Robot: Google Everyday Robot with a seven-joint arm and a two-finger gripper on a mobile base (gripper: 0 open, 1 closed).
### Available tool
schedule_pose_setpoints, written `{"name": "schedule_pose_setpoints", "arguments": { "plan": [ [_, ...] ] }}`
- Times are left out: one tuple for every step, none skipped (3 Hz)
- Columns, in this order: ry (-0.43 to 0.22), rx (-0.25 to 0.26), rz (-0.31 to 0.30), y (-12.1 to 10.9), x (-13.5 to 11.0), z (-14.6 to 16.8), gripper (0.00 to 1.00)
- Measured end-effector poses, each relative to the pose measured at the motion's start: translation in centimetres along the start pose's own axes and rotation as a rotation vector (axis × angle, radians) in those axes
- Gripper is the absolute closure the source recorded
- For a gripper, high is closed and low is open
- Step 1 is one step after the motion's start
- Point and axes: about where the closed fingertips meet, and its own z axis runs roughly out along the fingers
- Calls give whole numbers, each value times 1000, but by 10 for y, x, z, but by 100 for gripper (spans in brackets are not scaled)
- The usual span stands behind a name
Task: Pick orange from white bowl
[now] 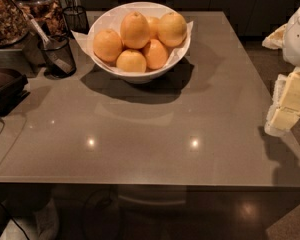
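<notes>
Orange (pixel 135 30) sits ungrasped in bowl (pixel 140 76) on table (pixel 140 149); claw (pixel 288 101) at right edge, well apart, open; pick not yet begun

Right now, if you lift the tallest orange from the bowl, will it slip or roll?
The orange looks firm and rounded, so it may slip in a pinch. It sits atop other fruit, which could shift, but the bowl should contain them. The claw is at the right edge of the table.
</notes>
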Motion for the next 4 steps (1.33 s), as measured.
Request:
{"name": "schedule_pose_setpoints", "arguments": {
  "plan": [
    [-6, 3, -8, -2, -4, -2, 0],
    [1, -13, -50, -12, -17, 1, 0],
    [21, -21, -100, -20, -36, 7, 0],
    [14, -11, -100, -22, -38, 6, 0]
  ]
}}
